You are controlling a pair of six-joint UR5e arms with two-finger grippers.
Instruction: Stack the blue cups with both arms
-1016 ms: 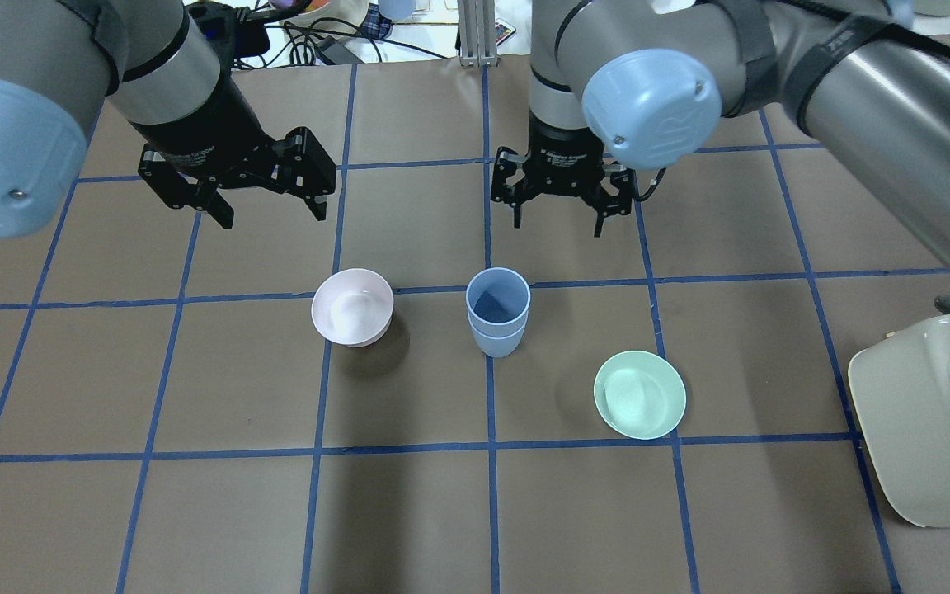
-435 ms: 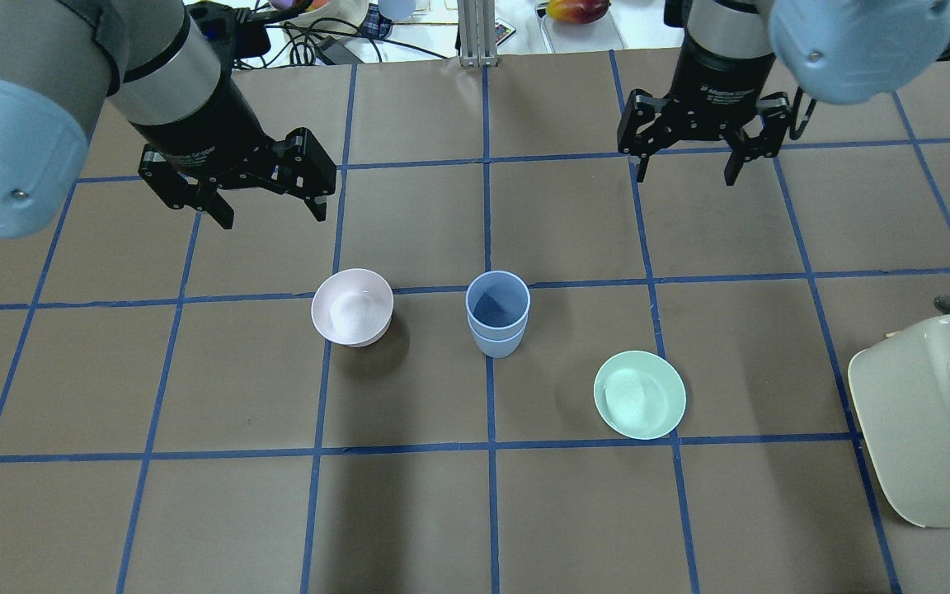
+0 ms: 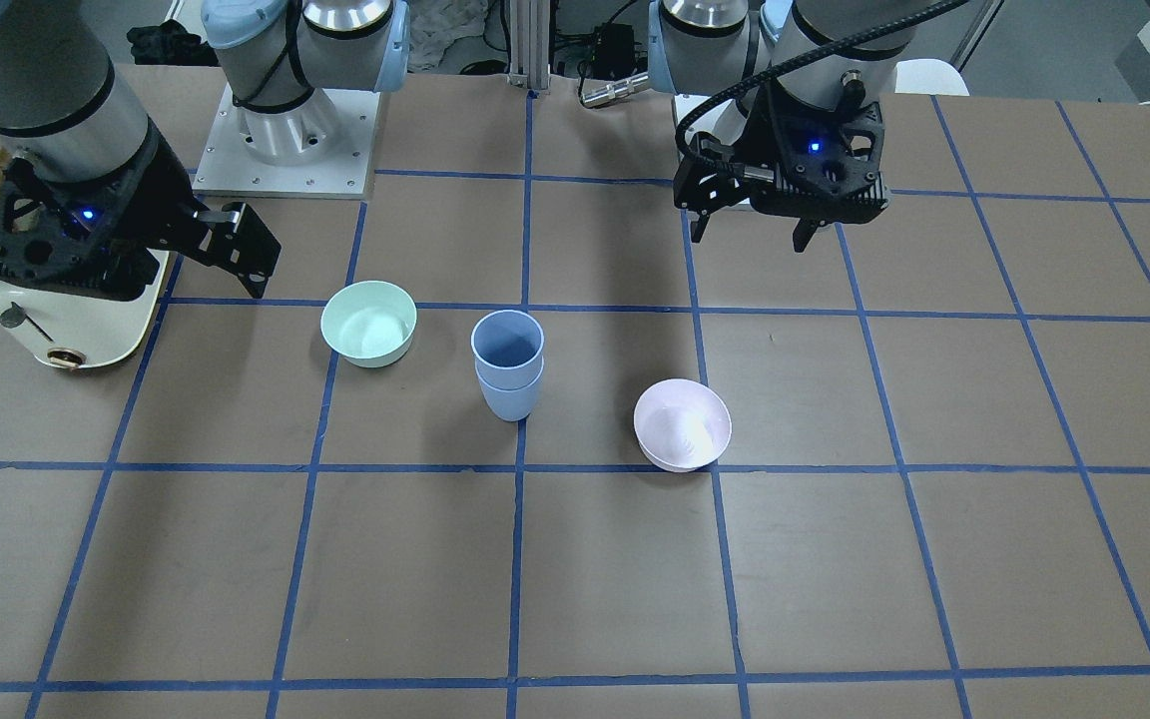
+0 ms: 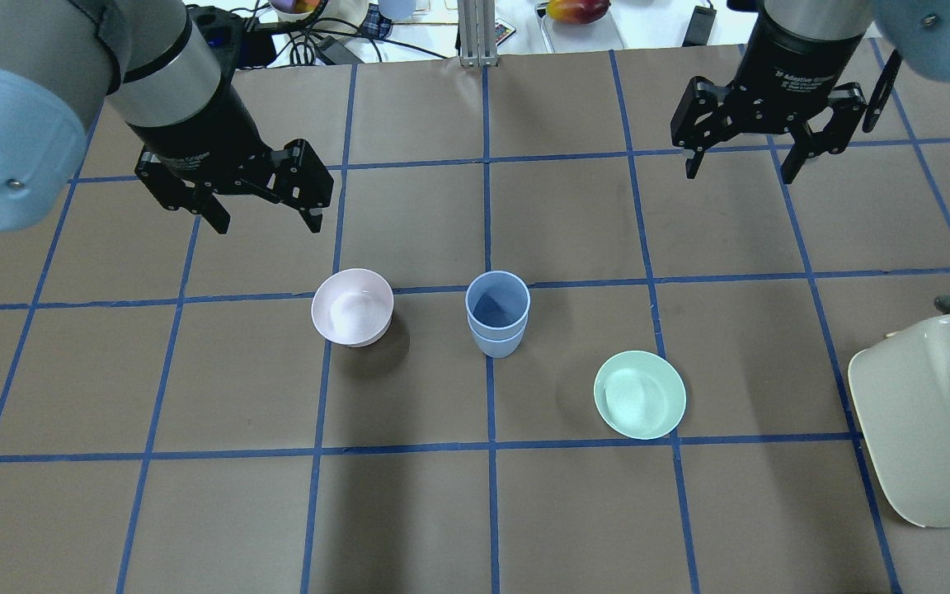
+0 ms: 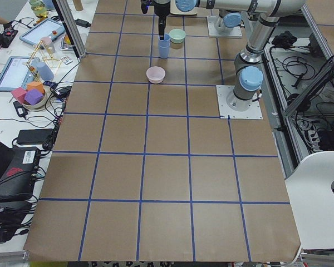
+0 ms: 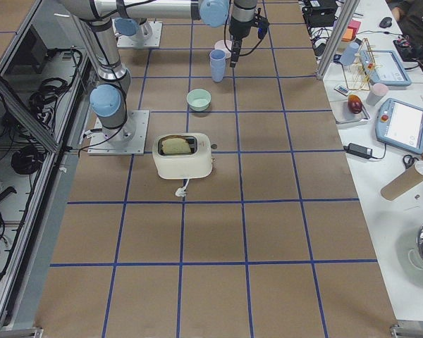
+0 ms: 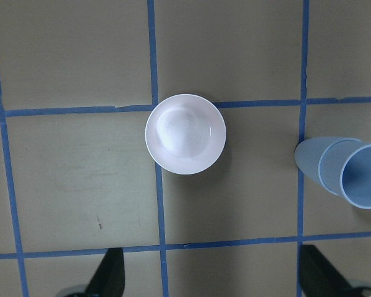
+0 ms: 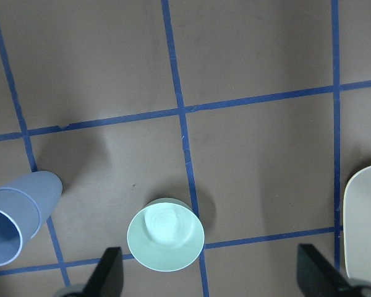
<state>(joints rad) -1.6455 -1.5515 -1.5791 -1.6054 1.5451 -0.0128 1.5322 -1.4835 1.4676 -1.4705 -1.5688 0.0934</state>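
- Two matte pale-blue tapered plastic cups (image 4: pixel 497 313), nested upright on the brown bench (image 4: pixel 195 511), stand well apart from both pincers: overhead, 4 o'clock from the left pincer (image 4: pixel 267 221), 8 o'clock from the right pincer (image 4: pixel 740 173)
- Both silver-grey arms (image 4: pixel 170 74) hover, pincers pointing down, jaws spread wide, holding nothing

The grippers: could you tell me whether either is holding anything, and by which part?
Nothing is held: the left gripper and right gripper are both open and empty, apart from the stacked blue cups.

A pink bowl (image 4: pixel 352 307), a mint-green bowl (image 4: pixel 639 394) and a cream toaster (image 4: pixel 928 429) sit apart on the brown table (image 4: pixel 195 511).
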